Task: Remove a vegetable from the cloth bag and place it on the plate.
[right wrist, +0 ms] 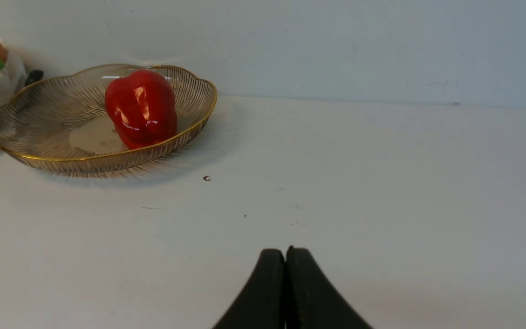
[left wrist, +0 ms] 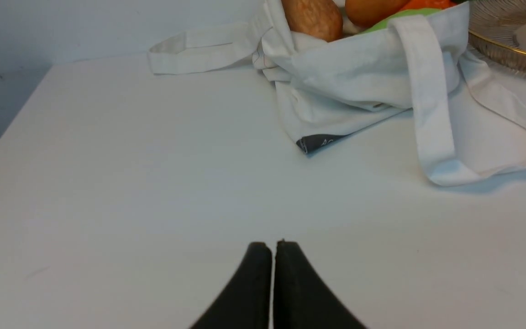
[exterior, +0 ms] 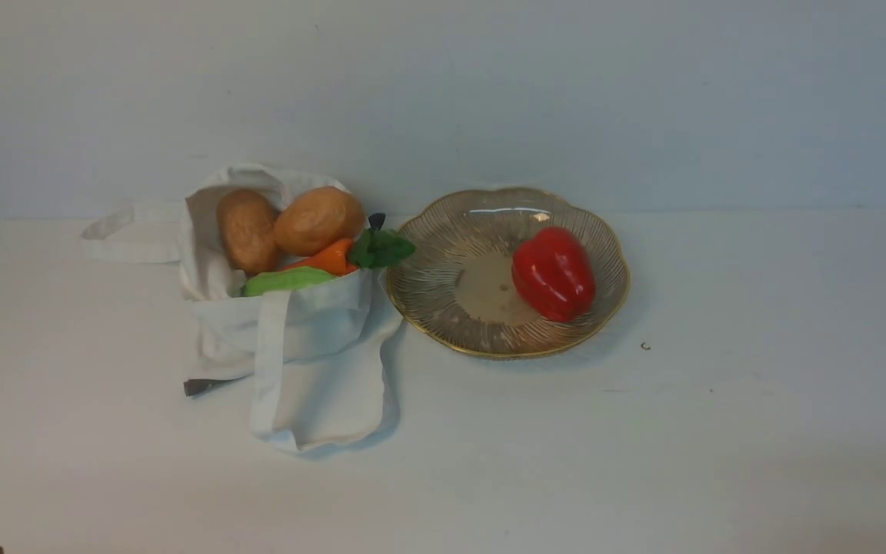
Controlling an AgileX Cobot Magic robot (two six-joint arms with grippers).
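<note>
The red bell pepper point(exterior: 553, 272) lies on its side in the gold-rimmed glass plate point(exterior: 443, 261), right of its flat centre; it shows in the right wrist view point(right wrist: 140, 108) on the plate point(right wrist: 39, 119) too. The white cloth bag point(exterior: 289, 331) lies to the plate's left, mouth open. My left gripper point(left wrist: 272, 246) is shut and empty over bare table, well short of the bag point(left wrist: 359, 77). My right gripper point(right wrist: 285, 252) is shut and empty over bare table, well away from the plate. Neither gripper shows in the front view.
Two brown potatoes point(exterior: 318, 219), an orange carrot point(exterior: 328, 258) with green leaves and a green vegetable point(exterior: 287, 280) fill the bag's mouth. One strap point(exterior: 131, 231) trails left, another loops forward point(exterior: 270, 362). A wall stands close behind. A small dark speck point(exterior: 645, 346) lies right of the plate.
</note>
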